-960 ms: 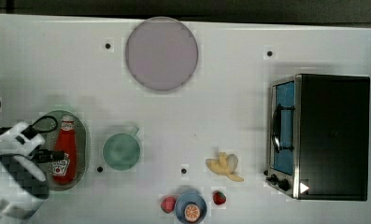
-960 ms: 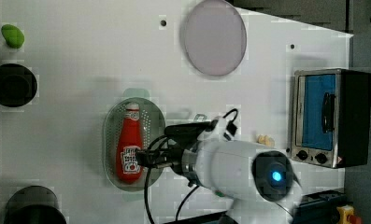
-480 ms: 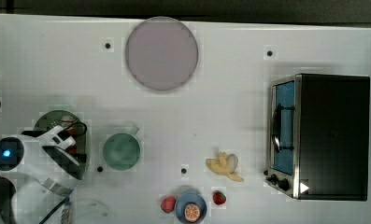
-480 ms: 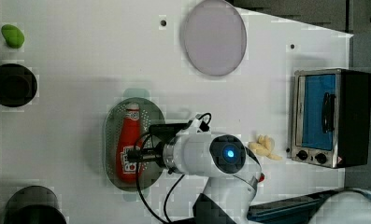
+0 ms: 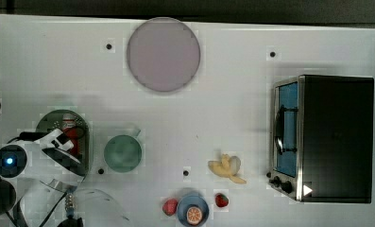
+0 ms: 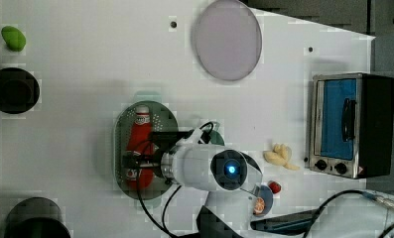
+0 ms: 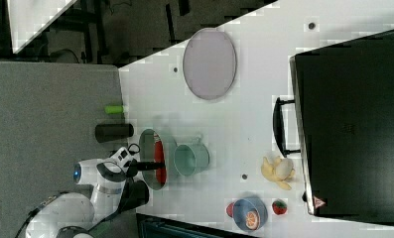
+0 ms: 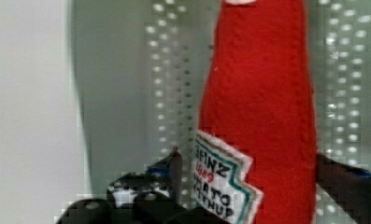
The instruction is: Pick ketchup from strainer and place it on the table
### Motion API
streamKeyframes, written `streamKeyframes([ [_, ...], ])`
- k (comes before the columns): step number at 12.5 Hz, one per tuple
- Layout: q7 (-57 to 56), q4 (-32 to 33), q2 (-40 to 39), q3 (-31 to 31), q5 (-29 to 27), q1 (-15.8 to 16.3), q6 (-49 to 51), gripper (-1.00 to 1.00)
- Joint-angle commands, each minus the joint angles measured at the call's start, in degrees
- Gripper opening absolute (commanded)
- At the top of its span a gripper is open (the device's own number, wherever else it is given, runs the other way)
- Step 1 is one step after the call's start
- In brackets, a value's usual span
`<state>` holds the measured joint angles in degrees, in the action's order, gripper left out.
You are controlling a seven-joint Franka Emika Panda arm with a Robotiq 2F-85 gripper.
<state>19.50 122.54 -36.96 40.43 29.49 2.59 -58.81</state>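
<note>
- The white bench (image 5: pixel 232 113) has small dark holes.
- On it lie a mauve plate (image 5: pixel 163 54), a pale green strainer (image 6: pixel 161 119), a teal cup (image 5: pixel 123 153) and a toaster oven (image 5: pixel 324 137).
- A banana (image 5: pixel 226 168), a blue bowl (image 5: pixel 192 211) and strawberries (image 5: pixel 221 200) sit near the top view's bottom edge.

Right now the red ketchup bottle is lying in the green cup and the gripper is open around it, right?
Not quite. The ketchup bottle lies in the pale green strainer, not the cup, which stands empty beside it. The left view shows this. The rest holds: the gripper is open around the bottle, as the wrist view shows.
</note>
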Motion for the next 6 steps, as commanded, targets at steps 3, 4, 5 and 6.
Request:
streamKeyframes([
  [3,3.89,-0.85,1.38,-1.46,1.12,1.46,0.17,0.13],
  [4,3.9,-0.65,2.62,-0.86,0.81,0.97,0.3,0.13],
  [5,3.88,-0.18,4.33,0.53,-0.33,-0.02,0.55,0.13],
  [6,3.9,0.23,6.33,2.74,-3.06,-1.48,0.58,0.13],
])
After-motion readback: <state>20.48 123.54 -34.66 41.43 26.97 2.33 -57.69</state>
